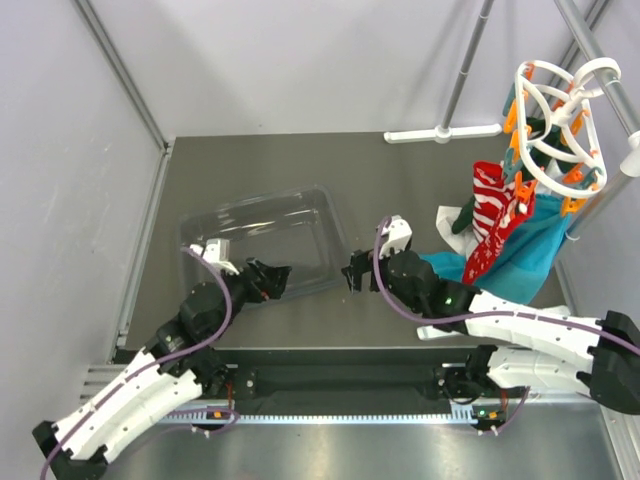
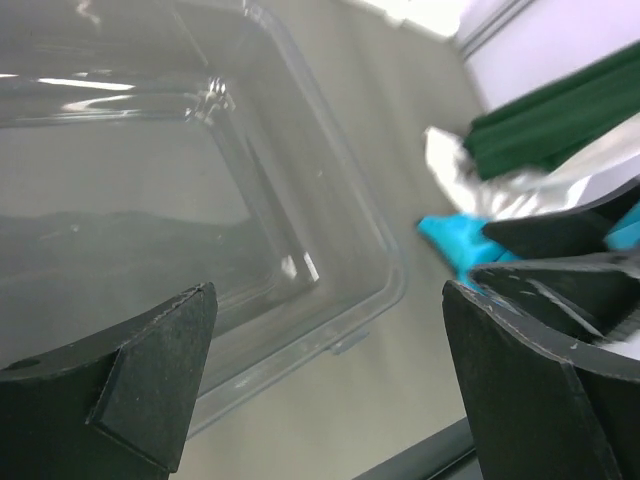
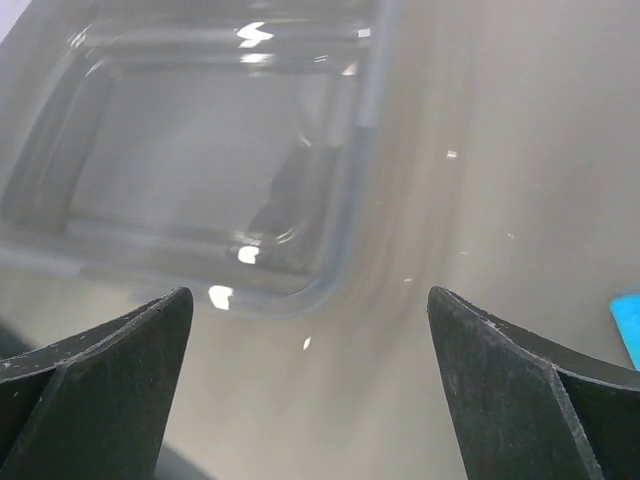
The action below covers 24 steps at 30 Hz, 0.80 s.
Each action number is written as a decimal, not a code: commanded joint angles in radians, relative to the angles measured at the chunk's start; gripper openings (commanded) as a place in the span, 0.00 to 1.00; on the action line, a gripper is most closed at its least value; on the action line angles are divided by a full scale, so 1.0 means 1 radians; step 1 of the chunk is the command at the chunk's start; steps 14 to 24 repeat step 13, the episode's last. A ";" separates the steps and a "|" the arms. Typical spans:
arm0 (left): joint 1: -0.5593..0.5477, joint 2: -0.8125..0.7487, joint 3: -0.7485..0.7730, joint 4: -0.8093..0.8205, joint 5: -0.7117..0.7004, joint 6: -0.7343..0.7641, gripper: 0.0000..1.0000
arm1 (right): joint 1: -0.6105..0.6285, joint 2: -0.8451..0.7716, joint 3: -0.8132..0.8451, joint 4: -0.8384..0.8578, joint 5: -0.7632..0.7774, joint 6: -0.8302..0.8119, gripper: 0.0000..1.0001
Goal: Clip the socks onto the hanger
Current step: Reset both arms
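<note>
L hand (image 1: 279, 279), R hand (image 1: 351, 273) gaping, empty; socks (image 1: 490, 225) by hanger (image 1: 556, 186) blur into teal cloth (image 1: 522, 250).

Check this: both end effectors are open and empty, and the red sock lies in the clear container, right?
Top view shows the red sock hanging from the hanger, not in the clear container. The left end effector and right end effector are open and empty.

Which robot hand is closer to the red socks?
Right. The right gripper sits a little to the left of the red socks. The left gripper is farther left, at the clear tray.
</note>
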 commanded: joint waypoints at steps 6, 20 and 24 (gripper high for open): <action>0.018 -0.274 -0.125 0.101 -0.007 -0.121 0.99 | -0.017 0.025 -0.052 0.102 0.129 0.204 1.00; 0.018 -0.380 -0.195 0.110 0.039 -0.171 0.99 | -0.041 -0.092 -0.268 0.338 0.034 0.207 1.00; 0.018 -0.380 -0.195 0.110 0.039 -0.171 0.99 | -0.041 -0.092 -0.268 0.338 0.034 0.207 1.00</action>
